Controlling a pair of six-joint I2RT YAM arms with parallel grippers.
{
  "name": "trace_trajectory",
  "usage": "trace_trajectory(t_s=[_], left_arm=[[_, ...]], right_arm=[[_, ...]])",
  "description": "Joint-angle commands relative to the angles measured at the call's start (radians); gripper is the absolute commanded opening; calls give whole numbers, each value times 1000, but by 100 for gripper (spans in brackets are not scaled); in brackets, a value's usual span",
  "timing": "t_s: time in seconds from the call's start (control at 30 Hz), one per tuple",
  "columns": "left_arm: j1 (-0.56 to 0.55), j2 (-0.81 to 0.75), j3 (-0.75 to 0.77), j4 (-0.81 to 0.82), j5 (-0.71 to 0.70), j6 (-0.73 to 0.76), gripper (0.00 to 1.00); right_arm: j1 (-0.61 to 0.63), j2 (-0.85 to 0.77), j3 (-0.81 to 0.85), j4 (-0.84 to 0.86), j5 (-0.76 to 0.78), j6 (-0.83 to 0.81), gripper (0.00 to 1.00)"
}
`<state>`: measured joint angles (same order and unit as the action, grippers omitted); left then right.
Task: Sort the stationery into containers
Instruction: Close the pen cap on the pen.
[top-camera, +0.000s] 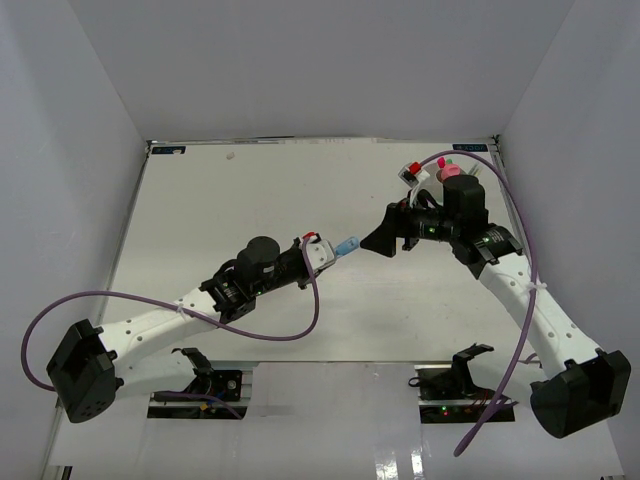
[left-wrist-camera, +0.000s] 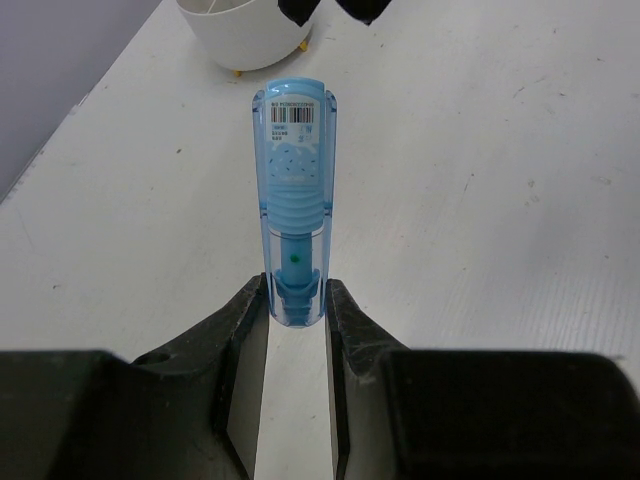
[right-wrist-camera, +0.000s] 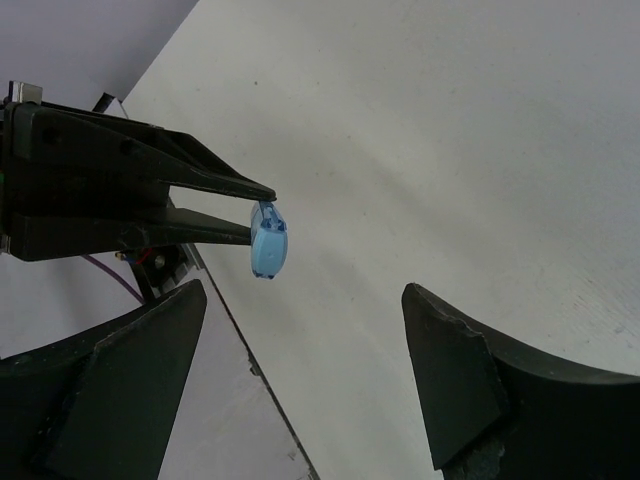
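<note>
My left gripper is shut on the tail end of a clear blue pen-like item with a barcode label. It holds the item off the table, pointing toward the right arm. The item also shows in the top view and the right wrist view. My right gripper is open and empty, facing the blue item from a short way off; its jaws stand wide apart. The white tub stands beyond, partly hidden behind the right arm in the top view, with pink-capped items sticking up from it.
Grey walls close in the white table at left, back and right. A purple cable loops from the left arm over the table's near part. Both arm bases sit at the near edge.
</note>
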<state>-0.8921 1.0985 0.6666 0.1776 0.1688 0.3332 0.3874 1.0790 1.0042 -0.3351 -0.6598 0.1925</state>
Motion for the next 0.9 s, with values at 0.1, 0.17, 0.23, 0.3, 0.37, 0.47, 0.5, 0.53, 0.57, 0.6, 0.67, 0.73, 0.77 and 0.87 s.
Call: trace_trajectory(t_s=[0.1, 0.17, 0.23, 0.3, 0.37, 0.47, 0.5, 0.53, 0.57, 0.6, 0.67, 0.73, 0.77, 0.87], left_arm=[[-4, -17, 37, -7, 12, 20, 31], [-4, -12, 37, -12, 12, 23, 31], [-7, -9, 39, -10, 12, 23, 31], [-8, -8, 41, -13, 11, 24, 31], [-7, -6, 41, -13, 8, 27, 30], [-7, -5, 42, -13, 6, 29, 30], [-8, -3, 42, -15, 6, 30, 30], [-7, -3, 42, -15, 6, 30, 30], [-7, -2, 42, -16, 6, 30, 30], [-8, 0, 42, -15, 8, 30, 31], [-8, 1, 42, -16, 14, 30, 30], [-8, 4, 44, -18, 15, 30, 30], [-8, 4, 44, -17, 14, 30, 30], [-8, 3, 44, -18, 12, 30, 30]], right_arm=[[11, 5, 13, 71, -75, 62, 81], [16, 16, 17, 71, -80, 68, 79], [28, 27, 16, 71, -81, 73, 78], [34, 35, 11, 71, -70, 77, 77], [39, 44, 8, 73, -61, 79, 77], [50, 56, 1, 85, -57, 90, 75], [53, 58, 1, 90, -52, 91, 72], [56, 62, 2, 93, -50, 96, 72], [59, 65, 4, 93, -47, 96, 71], [62, 68, 8, 97, -43, 97, 68], [70, 75, 8, 102, -41, 102, 65], [71, 87, 13, 102, -41, 102, 64], [73, 90, 13, 100, -40, 101, 64], [79, 101, 10, 102, -37, 102, 63]])
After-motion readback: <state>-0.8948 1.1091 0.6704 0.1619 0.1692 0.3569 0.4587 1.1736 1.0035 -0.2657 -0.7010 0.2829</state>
